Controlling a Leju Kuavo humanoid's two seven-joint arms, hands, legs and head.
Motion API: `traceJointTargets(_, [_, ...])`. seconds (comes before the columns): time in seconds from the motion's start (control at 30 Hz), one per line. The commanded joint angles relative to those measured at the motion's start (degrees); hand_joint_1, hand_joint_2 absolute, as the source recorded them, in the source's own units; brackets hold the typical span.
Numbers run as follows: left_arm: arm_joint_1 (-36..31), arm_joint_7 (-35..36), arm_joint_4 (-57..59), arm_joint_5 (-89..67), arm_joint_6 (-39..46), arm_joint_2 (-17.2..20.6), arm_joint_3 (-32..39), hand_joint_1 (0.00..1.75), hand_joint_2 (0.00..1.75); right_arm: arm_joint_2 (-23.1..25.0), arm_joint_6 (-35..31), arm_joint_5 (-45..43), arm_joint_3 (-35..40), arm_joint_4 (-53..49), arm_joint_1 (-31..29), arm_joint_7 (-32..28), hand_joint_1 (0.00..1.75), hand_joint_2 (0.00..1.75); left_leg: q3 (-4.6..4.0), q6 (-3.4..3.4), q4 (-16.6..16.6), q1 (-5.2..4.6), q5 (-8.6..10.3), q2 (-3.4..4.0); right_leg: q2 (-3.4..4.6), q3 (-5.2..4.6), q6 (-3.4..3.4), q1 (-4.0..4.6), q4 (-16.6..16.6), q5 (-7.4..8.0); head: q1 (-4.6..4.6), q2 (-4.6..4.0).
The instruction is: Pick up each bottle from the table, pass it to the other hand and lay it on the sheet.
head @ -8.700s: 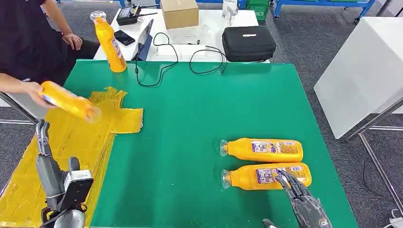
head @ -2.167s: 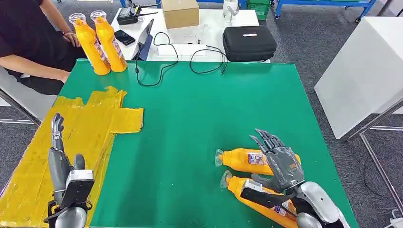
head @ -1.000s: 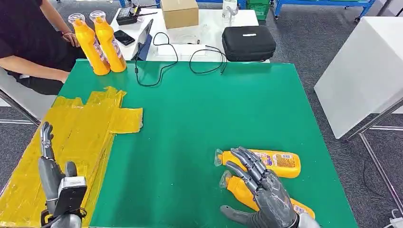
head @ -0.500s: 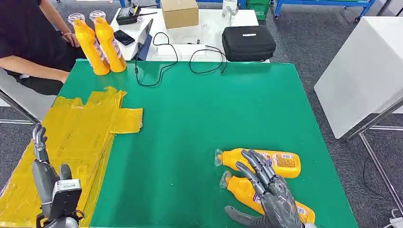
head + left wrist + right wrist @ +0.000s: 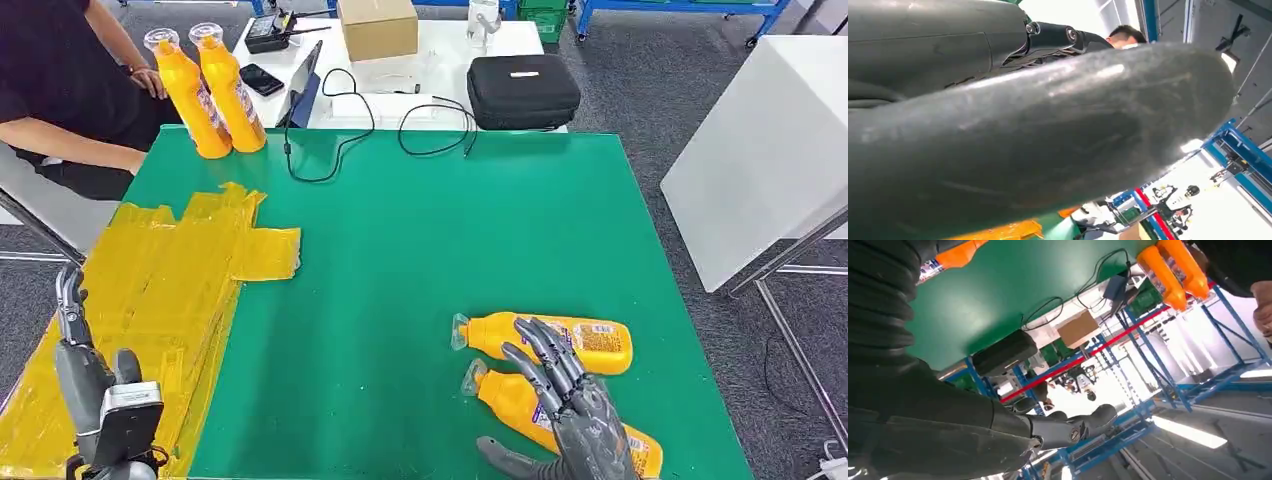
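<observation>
While lying flat, near bottle (image 5: 520, 402) under right hand (image 5: 578, 425), fingers spread

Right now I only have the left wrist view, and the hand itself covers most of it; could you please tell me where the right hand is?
Observer: The right hand is spread over the nearer bottle, fingers apart and not closed round it.
Operator: Thank you. Is there another bottle close by?
Observer: Yes, the farther bottle lies right beside it on the green table, cap pointing the same way.
Operator: And is anything on the sheet?
Observer: No bottle lies on the yellow sheet; the left hand stands upright over its near part, holding nothing.
</observation>
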Motion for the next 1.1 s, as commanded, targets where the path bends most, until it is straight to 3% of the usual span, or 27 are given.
traceJointTargets(0.03, [-0.85, 0.20, 1.20, 0.11, 0.09, -0.06, 0.65, 0.00, 0.00, -7.21, -3.08, 2.21, 9.33, -2.89, 3.88, 5.87, 0.00, 1.75, 0.15, -0.13, 0.01, 0.04, -0.10, -0.04, -0.12, 0.22, -0.02, 0.04, -0.03, -0.12, 0.02, 0.00])
traceJointTargets(0.23, [-1.46, 0.72, 2.09, 0.73, 0.68, 0.03, 0.79, 0.00, 0.00, -12.16, -5.53, 4.03, 15.17, -4.84, 3.18, 14.17, 0.00, 1.75, 0.10, -0.10, 0.00, 0.01, -0.05, -0.06, -0.12, 0.13, -0.02, 0.01, -0.03, -0.08, 0.00, 0.00])
traceJointTargets(0.27, [-1.34, 0.79, 1.96, 1.65, 0.99, -0.20, 1.28, 0.00, 0.00, -15.26, -1.53, 4.34, 16.20, -5.72, 4.95, 23.08, 0.00, 1.75, 0.14, -0.14, 0.02, 0.03, -0.09, -0.04, -0.13, 0.19, -0.03, 0.03, -0.02, -0.12, 0.00, 0.00])
traceJointTargets(0.3, [-1.27, 0.50, 2.09, 2.18, 0.97, -0.11, 1.78, 0.00, 0.00, -19.51, -2.49, 6.60, 19.31, -9.87, 6.39, 28.73, 0.00, 1.75, 0.07, -0.08, -0.02, -0.01, -0.02, -0.05, -0.11, 0.07, -0.01, -0.01, -0.02, -0.06, 0.00, 0.00])
traceJointTargets(0.33, [-1.27, 0.07, 2.16, 2.49, 0.69, -0.16, 2.21, 0.00, 0.00, -23.23, -5.99, 9.15, 23.79, -11.62, 5.85, 32.51, 0.00, 1.75, 0.17, -0.14, 0.06, 0.01, -0.13, -0.14, -0.24, 0.23, -0.02, 0.01, 0.02, -0.20, 0.00, 0.00])
traceJointTargets(0.37, [-1.28, -0.02, 2.16, 2.52, 0.61, -0.18, 2.31, 0.00, 0.00, -23.92, -6.80, 9.73, 25.15, -11.76, 5.32, 33.53, 0.00, 1.75, 0.06, -0.08, 0.02, -0.03, -0.05, -0.12, -0.19, 0.07, -0.01, -0.03, 0.02, -0.12, 0.00, 0.00])
traceJointTargets(0.47, [-1.34, -0.49, 2.07, 3.36, 0.57, -0.64, 3.08, 0.00, 0.00, -31.01, -7.00, 16.69, 35.46, -17.02, 2.08, 48.98, 0.00, 1.75, 0.06, -0.06, 0.04, -0.03, -0.09, -0.04, -0.06, -0.03, 0.01, -0.02, 0.02, -0.10, 0.02, 0.00])
traceJointTargets(0.6, [-1.04, -0.74, 1.64, 3.48, 0.38, -0.82, 3.11, 0.00, 0.00, -30.89, -4.91, 17.77, 31.42, -18.25, 6.52, 49.08, 0.00, 1.75, 0.05, -0.07, 0.05, -0.09, -0.10, -0.01, -0.12, 0.06, 0.01, -0.09, 0.05, -0.13, 0.00, 0.00])
traceJointTargets(0.67, [-1.04, -0.74, 1.64, 3.48, 0.38, -0.82, 3.11, 0.00, 0.00, -30.89, -4.91, 17.77, 31.42, -18.25, 6.52, 49.08, 0.00, 1.75, 0.11, -0.11, 0.04, -0.10, -0.11, -0.11, -0.21, 0.13, 0.00, -0.12, 0.03, -0.17, -0.02, 0.00])
traceJointTargets(0.73, [-1.04, -0.74, 1.64, 3.48, 0.38, -0.82, 3.11, 0.00, 0.00, -30.89, -4.91, 17.77, 31.42, -18.25, 6.52, 49.08, 0.00, 1.75, 0.06, -0.11, 0.03, -0.09, -0.10, -0.08, -0.15, -0.49, -0.01, -0.11, 0.01, -0.11, 0.04, 0.00])
traceJointTargets(1.1, [-1.04, -0.74, 1.64, 3.48, 0.38, -0.82, 3.11, 0.00, 0.00, -30.89, -4.91, 17.77, 31.42, -18.25, 6.52, 49.08, 0.00, 1.75, 0.17, -0.15, 0.01, -0.06, -0.18, -0.02, -0.14, -0.44, -0.02, -0.07, -0.04, -0.16, 0.02, 0.00])
